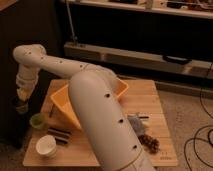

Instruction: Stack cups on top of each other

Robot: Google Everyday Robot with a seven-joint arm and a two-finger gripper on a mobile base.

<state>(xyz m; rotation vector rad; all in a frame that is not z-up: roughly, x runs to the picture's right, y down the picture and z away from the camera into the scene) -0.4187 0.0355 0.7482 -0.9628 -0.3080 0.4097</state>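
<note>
While gripper (21, 106) hangs at the wooden table's (150, 100) left edge, open or shut can't be told. Pale green cup (37, 120) just beside it, white cup (46, 145) nearer the front. Best bet: centre over the rim, descend plumb, release low.

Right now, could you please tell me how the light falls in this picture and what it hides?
In the camera view the light is dim and warm: the wooden table and white cup show brightest, and the background is nearly black. In the same view, the gripper hangs at the table's left edge, beside the green cup, merging into dark shadow.
</note>
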